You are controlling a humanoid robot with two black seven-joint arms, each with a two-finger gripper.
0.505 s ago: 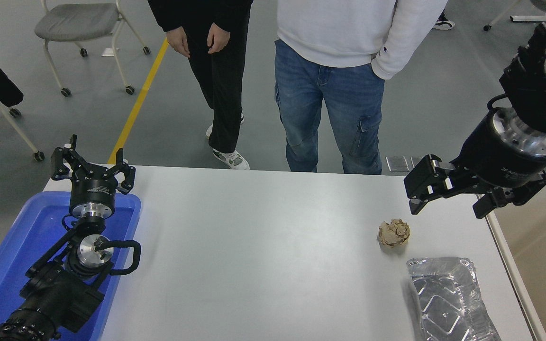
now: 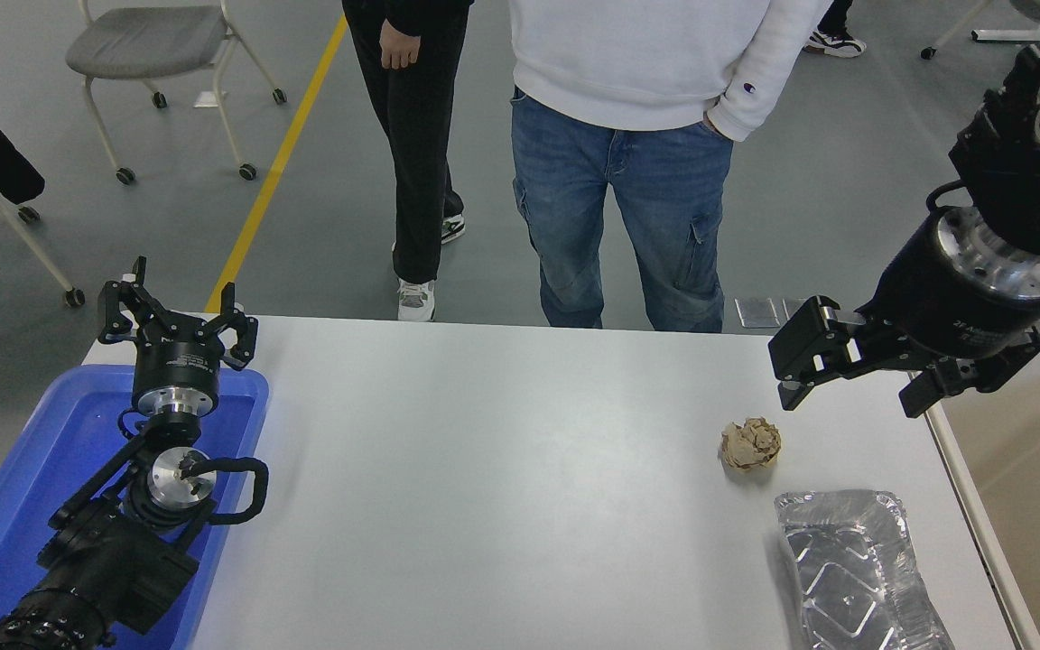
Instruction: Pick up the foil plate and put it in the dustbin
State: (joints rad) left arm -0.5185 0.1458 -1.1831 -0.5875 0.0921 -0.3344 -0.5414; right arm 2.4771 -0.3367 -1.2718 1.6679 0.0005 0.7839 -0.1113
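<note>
One shiny silver rectangular foil plate [image 2: 858, 571] with rounded corners and a crinkled rim lies flat on the white table [image 2: 502, 469] at its near right corner, its lower end cut off by the picture's bottom edge. One small crumpled brown paper ball [image 2: 751, 443] sits on the table just beyond the plate, apart from it. One large beige plastic dustbin [image 2: 1026, 478] stands off the table's right edge, only partly in view.

Two black arms show. The right gripper [image 2: 849, 384] hangs above the table's far right area, over the edge beside the dustbin, well above the paper ball and the plate; its jaws are spread and hold nothing. The left gripper [image 2: 177, 320] is parked at the lower left over the far end of one blue plastic tray [image 2: 14, 487], its fingers spread and empty.

Two people stand at the far side, one in black trousers [image 2: 416, 162], one in blue jeans [image 2: 619, 226] and a white sweatshirt. Chairs stand on the grey floor [image 2: 213, 217], which carries one yellow line [image 2: 276, 162].
</note>
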